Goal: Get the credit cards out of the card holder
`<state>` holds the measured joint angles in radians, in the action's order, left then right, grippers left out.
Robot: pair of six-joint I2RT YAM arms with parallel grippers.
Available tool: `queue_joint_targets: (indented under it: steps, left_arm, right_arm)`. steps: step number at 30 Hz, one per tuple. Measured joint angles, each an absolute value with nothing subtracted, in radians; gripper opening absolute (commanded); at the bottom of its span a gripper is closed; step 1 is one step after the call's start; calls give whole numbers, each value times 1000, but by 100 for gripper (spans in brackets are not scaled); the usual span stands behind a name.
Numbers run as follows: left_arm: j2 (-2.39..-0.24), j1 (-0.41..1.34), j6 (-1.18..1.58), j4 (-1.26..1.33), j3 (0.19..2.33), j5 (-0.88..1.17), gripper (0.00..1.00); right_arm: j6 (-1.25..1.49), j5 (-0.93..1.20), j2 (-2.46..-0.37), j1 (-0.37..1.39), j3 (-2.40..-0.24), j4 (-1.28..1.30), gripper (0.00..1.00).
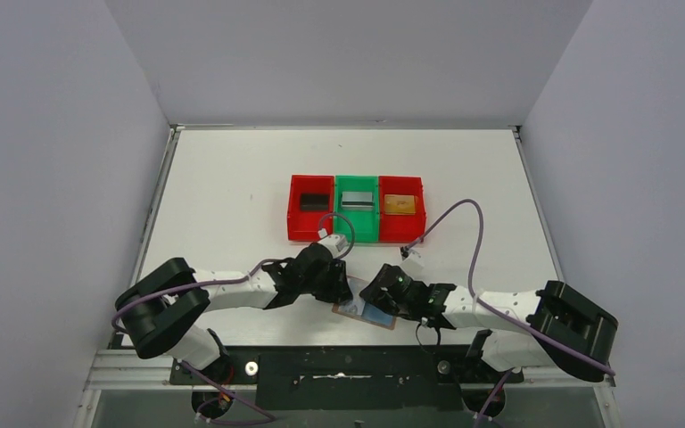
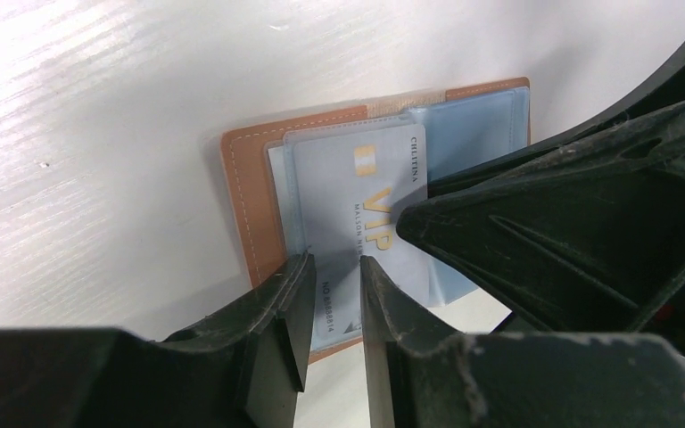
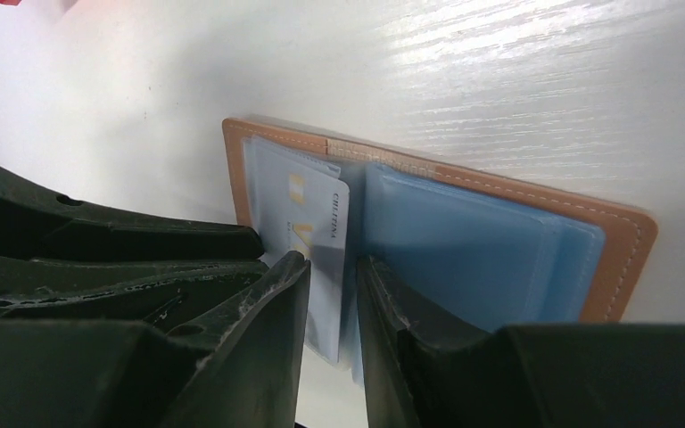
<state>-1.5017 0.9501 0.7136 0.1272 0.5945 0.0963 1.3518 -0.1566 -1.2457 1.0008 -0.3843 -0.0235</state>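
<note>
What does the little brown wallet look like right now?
The card holder is tan-brown leather with pale stitching. It lies open on the white table, close to the arms' bases. Inside are see-through pale blue pockets, and one holds a silvery card with gold VIP letters. The left hand and right hand both reach down onto it, fingers close together at the card. Whether they pinch anything is unclear.

Left pincer (image 2: 334,267) and right pincer (image 3: 332,263) crowd the card holder (image 2: 245,196), blocking each other; bins (image 1: 357,178) stand well beyond.
</note>
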Motion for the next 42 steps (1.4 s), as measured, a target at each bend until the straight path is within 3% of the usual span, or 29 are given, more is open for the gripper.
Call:
queue_joint_targets:
  steps: [10, 14, 20, 26, 34, 42]
  left_arm:
    - [-1502, 958, 756, 197, 556, 88, 19]
    - [-1502, 967, 765, 197, 556, 81, 18]
    - [-1503, 976, 782, 187, 556, 57, 15]
    - [-1519, 986, 797, 208, 556, 46, 11]
    - [-1525, 993, 814, 208, 559, 19, 0]
    - [-1527, 1007, 891, 97, 609, -89, 0]
  right_arm:
    - [1359, -150, -1251, 1000, -358, -80, 19]
    - [1359, -145, -1205, 1000, -303, -128, 21]
    - [1359, -115, -1123, 983, -218, -215, 6]
    - [1375, -30, -1127, 909, -122, -368, 14]
    - [1368, 0, -1141, 890, -122, -396, 0]
    - [1300, 74, -991, 781, -93, -347, 0]
